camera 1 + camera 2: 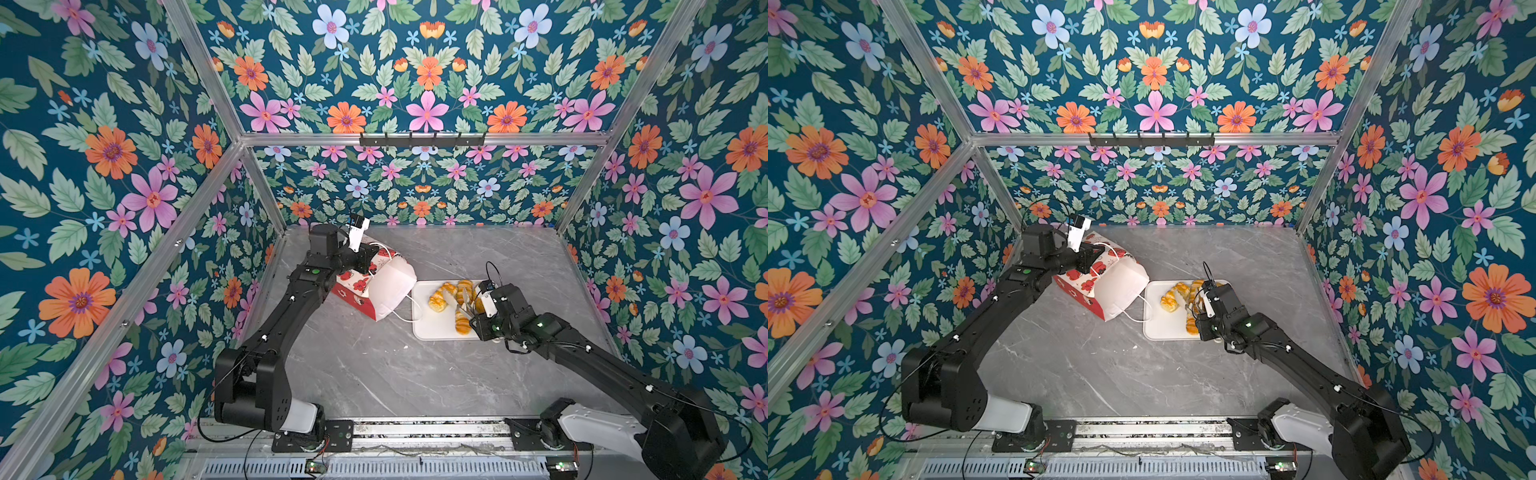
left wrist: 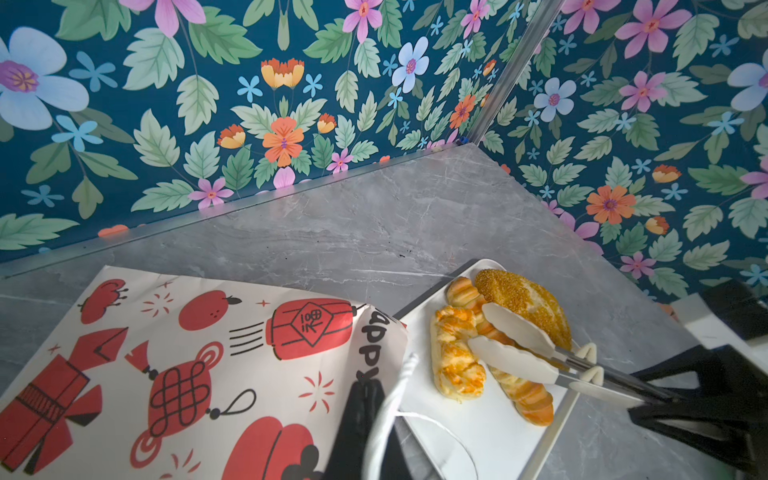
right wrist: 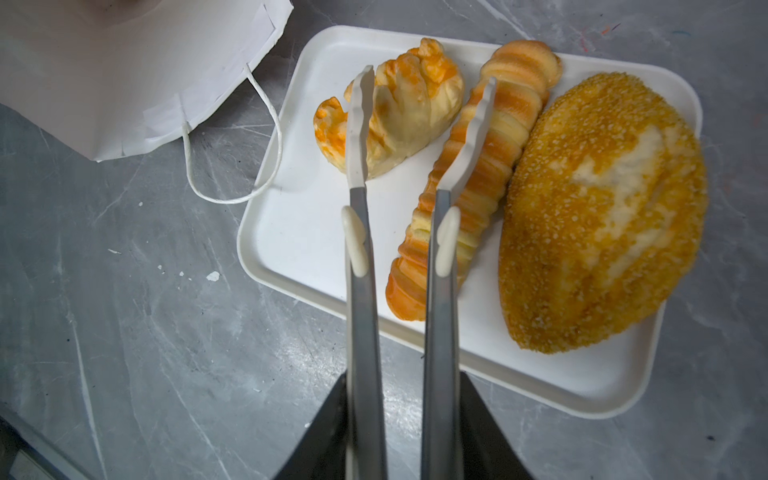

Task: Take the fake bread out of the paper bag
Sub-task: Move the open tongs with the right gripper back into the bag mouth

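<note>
The worktop [image 1: 374, 374] is a grey slab with pale marble veins. Walls on three sides are papered in dark teal with pink, orange and pale blue flowers among green leaves. Aluminium frame bars [image 1: 291, 139] run along the corners, and a black hook rail [image 1: 422, 139] sits on the rear crossbar. The paper bag [image 1: 357, 286] lies tilted on its side, left of the middle and toward the rear edge. Its white-lined mouth faces a white tray [image 1: 432, 328] just right of the middle, and one white cord handle [image 3: 191, 166] loops onto the tray's rim. The left gripper [image 2: 363, 399] has its jaws pressed together on the bag's other cord handle. Three pieces of fake bread lie side by side on the tray, outside the bag: a flaky pastry [image 3: 407, 112], a long ridged loaf [image 3: 509, 137] and an oval seeded loaf [image 3: 602, 216]. The right gripper [image 3: 403, 415] clasps metal tongs [image 3: 361, 311] by their arms. The tongs' white tips stand apart above the pastry and the ridged loaf, pinching neither. In the left wrist view the bag's panel is white with red pictures of a knot, round fruit and a lantern [image 2: 311, 328]. Black letters "appy" [image 2: 372, 349] can be read at the rim, while the characters on the lantern are too small to make out.
</note>
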Controlling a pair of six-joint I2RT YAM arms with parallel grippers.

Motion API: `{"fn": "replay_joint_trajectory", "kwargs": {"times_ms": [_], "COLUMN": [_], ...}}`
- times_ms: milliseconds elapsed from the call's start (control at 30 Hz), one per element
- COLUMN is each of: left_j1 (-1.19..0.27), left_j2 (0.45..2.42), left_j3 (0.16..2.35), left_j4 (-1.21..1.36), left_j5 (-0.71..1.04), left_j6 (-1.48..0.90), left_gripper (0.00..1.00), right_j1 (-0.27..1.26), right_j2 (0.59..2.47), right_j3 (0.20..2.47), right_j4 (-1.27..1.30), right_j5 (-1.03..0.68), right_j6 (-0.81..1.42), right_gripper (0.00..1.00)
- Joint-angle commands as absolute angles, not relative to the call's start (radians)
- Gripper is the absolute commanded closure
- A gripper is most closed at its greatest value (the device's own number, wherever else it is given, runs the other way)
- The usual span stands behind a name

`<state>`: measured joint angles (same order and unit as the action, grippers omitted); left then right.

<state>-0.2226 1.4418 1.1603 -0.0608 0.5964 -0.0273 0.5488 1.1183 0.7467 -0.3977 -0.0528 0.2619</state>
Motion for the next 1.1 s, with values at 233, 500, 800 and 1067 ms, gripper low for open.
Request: {"fn": "replay_joint_trajectory", "kwargs": {"times_ms": [233,500,800,1067], "left_j1": [-0.221,-0.221,-0.221,-0.222], "left_j2": [1.432,1.438,1.398,1.378], "left_j3": [1.190,1.192,1.177,1.174], "left_j4": [-0.073,-0.087,-0.104,-0.123], "left_j5": [0.597,0.617,0.647,0.657], "left_j6": [-0.023,-0.023,-0.016,-0.011], "left_gripper": [1.00,1.00,1.00,1.00], "right_j1": [0.612,0.713,0.715,0.713], "right_j2": [1.052,1.263,1.616,1.848], "right_j3": [0.793,0.892,1.058,1.237], "right_j4": [-0.255,-0.058,0.094,0.141], "right_j5": [-0.195,-0.309,-0.367,-0.332], "right_j6": [0.260,0.285,0.272,0.277], "right_gripper": [0.63,0.63,0.65,0.64]}}
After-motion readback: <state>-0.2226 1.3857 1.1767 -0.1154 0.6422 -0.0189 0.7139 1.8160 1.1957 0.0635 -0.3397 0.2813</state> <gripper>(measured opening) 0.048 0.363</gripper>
